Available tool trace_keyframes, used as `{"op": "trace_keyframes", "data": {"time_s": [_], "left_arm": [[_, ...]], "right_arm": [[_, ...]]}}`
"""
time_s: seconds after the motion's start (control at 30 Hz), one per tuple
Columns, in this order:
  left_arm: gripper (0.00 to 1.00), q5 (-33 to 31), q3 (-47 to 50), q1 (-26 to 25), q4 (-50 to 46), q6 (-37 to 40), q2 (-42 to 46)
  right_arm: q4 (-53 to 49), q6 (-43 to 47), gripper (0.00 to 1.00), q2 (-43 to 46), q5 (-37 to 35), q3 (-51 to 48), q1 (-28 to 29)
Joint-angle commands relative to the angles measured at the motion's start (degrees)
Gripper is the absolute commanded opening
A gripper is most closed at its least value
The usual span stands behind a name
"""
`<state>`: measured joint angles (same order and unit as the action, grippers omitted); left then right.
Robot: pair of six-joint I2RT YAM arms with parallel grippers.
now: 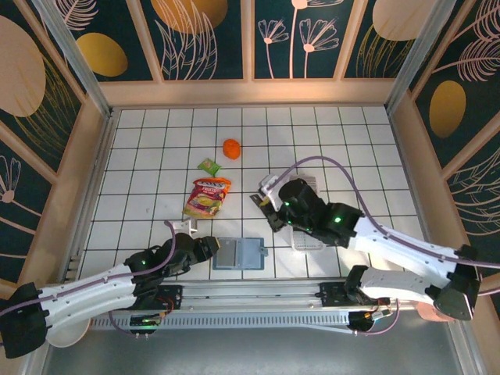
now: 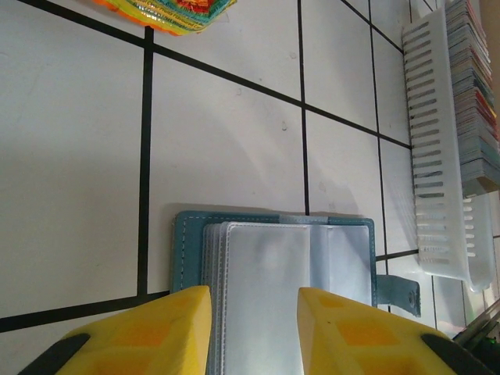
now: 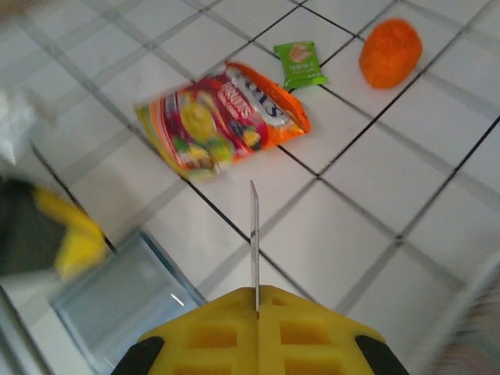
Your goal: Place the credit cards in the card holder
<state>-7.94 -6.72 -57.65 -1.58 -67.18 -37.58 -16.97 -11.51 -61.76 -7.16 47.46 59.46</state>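
The teal card holder (image 1: 238, 254) lies open near the front edge, its clear sleeves (image 2: 273, 273) facing up. My left gripper (image 2: 254, 316) is open just over the holder's near end, with its yellow fingers a little apart. Well above the tiles to the holder's right, my right gripper (image 3: 258, 293) is shut on one thin credit card (image 3: 255, 234), seen edge-on. The other credit cards (image 2: 476, 101) stand in a dense row in the white tray (image 2: 433, 156). From the right wrist, the holder (image 3: 125, 301) is at lower left.
A red-yellow snack pouch (image 1: 207, 197), a small green packet (image 1: 209, 166) and an orange ball (image 1: 231, 148) lie beyond the holder. My right arm covers most of the white tray (image 1: 310, 244). Wooden walls enclose the tiled table.
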Motion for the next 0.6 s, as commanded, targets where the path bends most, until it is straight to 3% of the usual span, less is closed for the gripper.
{"op": "trace_keyframes", "data": {"time_s": [0.0,0.17,0.33,0.43,0.57], "left_arm": [[0.34,0.4,0.7,0.0,-0.4,-0.4,-0.4],[0.34,2.0,0.7,0.0,0.4,-0.2,-1.6],[0.33,2.7,1.3,0.0,0.8,-0.2,-2.0],[0.31,2.8,1.4,-0.1,1.0,-0.3,-2.1],[0.3,3.1,1.7,0.0,1.6,-0.4,-2.4]], "right_arm": [[16.9,-39.2,0.0,-3.1,2.3,-7.6,3.0],[27.6,-54.4,0.0,-7.5,-3.4,-13.9,10.0],[28.8,-63.4,0.0,-12.1,-6.3,-16.9,13.7],[33.2,-66.5,0.0,-13.1,-7.3,-20.0,15.0],[29.3,-66.1,0.0,-15.1,-9.6,-18.6,16.3]]}}
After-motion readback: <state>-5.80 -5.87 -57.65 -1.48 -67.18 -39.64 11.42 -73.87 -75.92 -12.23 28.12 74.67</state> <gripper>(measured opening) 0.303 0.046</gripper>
